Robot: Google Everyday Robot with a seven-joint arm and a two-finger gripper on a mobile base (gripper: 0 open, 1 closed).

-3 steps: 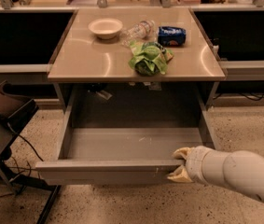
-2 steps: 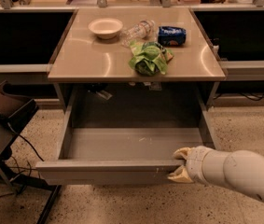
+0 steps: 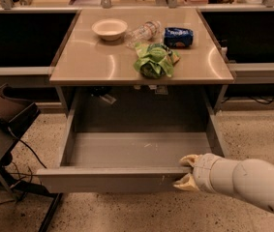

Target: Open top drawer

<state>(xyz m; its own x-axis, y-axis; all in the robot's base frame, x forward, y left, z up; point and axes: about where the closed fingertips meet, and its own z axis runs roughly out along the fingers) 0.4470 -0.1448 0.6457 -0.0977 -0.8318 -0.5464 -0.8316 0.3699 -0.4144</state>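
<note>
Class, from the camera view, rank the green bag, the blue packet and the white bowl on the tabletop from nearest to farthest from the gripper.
The gripper grips the top drawer at the right end of its front panel.
1. Green bag, front of the tabletop, centre-right.
2. Blue packet, farther back, right side.
3. White bowl, back left.

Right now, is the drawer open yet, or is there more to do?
Nearly finished. Done: the drawer is pulled far out from under the table, so its bare floor shows. In hand: the gripper is at the right end of the front panel, its fingers clasping it. Left: probably just letting go; I can't tell whether the drawer slides out any further.
</note>
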